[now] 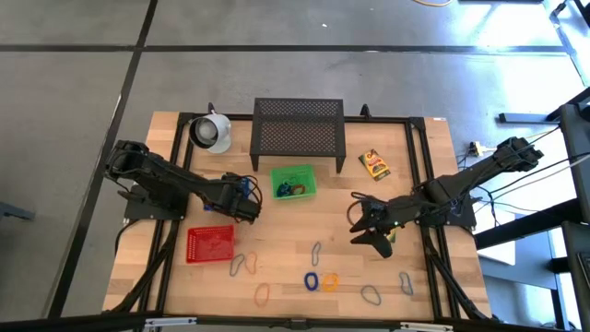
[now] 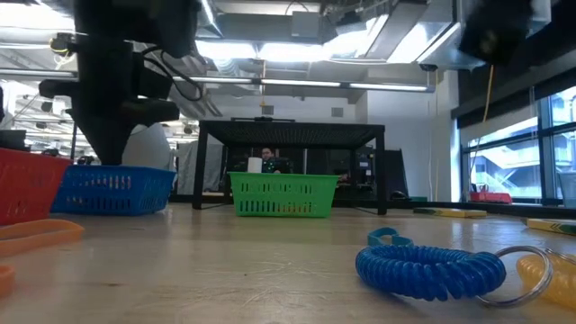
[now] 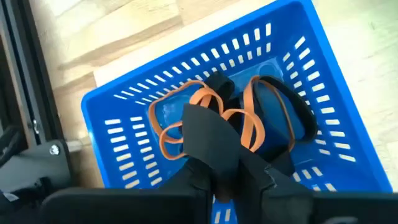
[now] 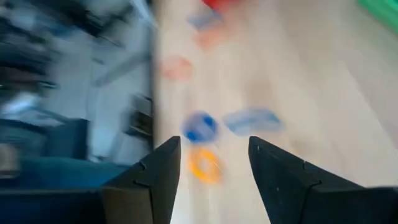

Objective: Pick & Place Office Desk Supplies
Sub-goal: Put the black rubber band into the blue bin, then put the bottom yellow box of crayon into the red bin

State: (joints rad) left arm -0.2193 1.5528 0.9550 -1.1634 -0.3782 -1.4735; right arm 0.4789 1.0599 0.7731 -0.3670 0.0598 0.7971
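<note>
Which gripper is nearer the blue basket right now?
Left. The left gripper sits right over the blue basket, fingertips nearly together above the orange bands inside. The right gripper is open across the table, beyond the green basket.

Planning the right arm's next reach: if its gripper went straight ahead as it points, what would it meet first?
Probably the orange coil lying between the open right gripper's fingers, with the blue coil just beyond; depth is uncertain.

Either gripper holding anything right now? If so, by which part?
Right gripper: open, empty, above the table. Left gripper: over the blue basket, fingertips at an orange band; whether it grips the band cannot be told.
</note>
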